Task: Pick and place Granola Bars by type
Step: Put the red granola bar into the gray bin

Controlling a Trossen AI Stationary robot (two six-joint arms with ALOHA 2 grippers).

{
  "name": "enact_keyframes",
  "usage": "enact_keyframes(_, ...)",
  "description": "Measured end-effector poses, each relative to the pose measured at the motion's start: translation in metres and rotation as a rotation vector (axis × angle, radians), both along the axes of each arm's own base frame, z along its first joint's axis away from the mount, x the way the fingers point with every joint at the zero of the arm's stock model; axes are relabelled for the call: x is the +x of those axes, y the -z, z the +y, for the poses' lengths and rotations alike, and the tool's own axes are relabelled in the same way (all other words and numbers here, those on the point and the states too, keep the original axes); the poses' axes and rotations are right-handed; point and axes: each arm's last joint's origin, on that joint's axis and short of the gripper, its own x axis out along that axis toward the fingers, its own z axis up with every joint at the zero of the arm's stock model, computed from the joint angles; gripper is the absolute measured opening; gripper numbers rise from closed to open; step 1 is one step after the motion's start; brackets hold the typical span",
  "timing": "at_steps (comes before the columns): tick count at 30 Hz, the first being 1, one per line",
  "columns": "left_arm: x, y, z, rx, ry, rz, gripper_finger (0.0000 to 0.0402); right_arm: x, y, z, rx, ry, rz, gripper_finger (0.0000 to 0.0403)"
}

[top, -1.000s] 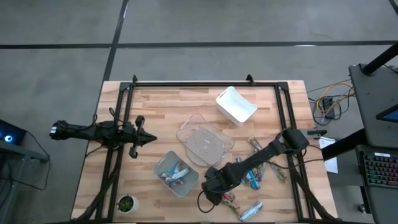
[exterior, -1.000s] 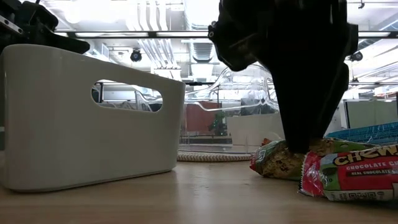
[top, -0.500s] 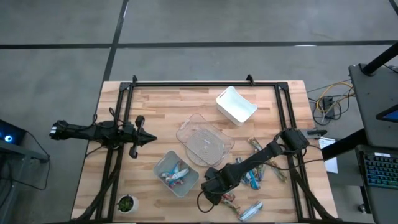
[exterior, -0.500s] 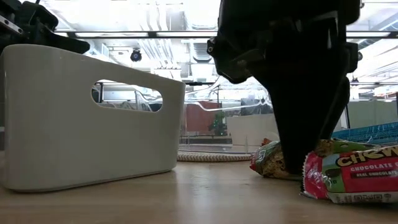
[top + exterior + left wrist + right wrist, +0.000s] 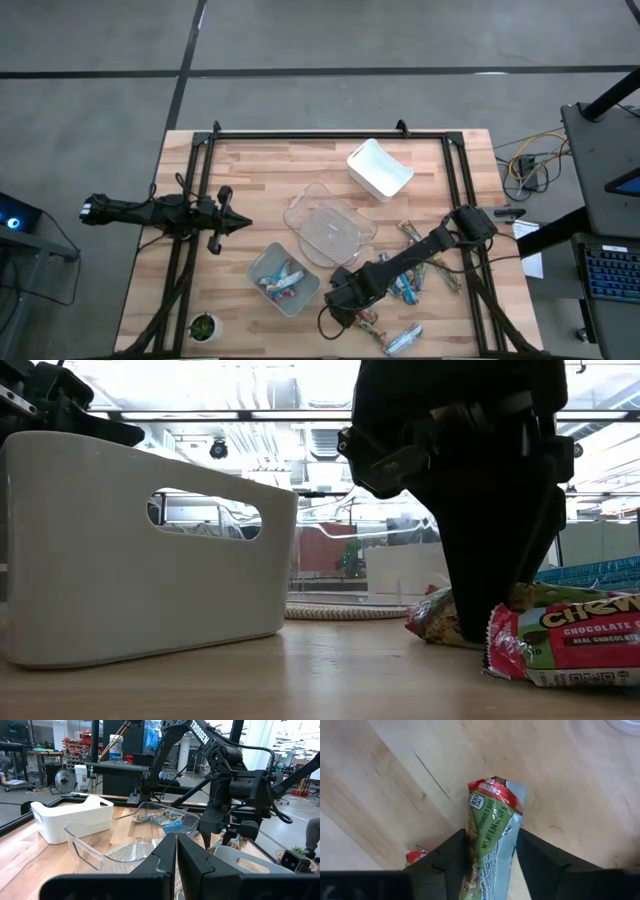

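a greenish-brown granola bar with a red end is lying on the wooden surface, and the right hand is standing over it with one dark finger pressing against each long side of the wrapper, so the hand is clamping on the bar. in the high view this right hand is sitting near the front edge of the surface, just right of the grey bin. in the low view the bar is resting on the wood under the dark hand, with a red chewy bar lying just beside it and closer to the camera.

more granola bars are lying scattered to the right of the hand, blue ones and greenish ones mixed, and another blue bar is sitting by the front edge. the grey bin is already holding a few blue and red bars. behind it a clear bin is sitting mid-surface, and a white bin is sitting farther back, apart from the clear one.

the left hand is waiting well apart at the left side of the surface, its fingers lying close together with only a thin gap between them. a small green potted plant is sitting at the front left corner.
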Motion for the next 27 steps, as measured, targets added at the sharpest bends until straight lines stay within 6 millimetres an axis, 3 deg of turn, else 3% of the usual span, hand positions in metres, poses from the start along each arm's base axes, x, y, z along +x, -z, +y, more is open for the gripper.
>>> enact_keyframes(9, 0.000, 0.000, 0.000, 0.000, 0.000, 0.000, 0.0000, 0.000, 0.000, 0.000, 0.002, 0.004, -0.001, 0.0079)
enact_keyframes(16, 0.000, 0.000, 0.000, 0.000, 0.000, 0.000, 0.0000, 0.001, -0.002, 0.001, 0.010, 0.002, -0.011, 0.0052)
enact_keyframes(27, 0.000, 0.000, 0.000, 0.000, 0.000, 0.000, 0.0000, -0.004, -0.039, 0.001, 0.045, 0.011, -0.093, 0.0047)
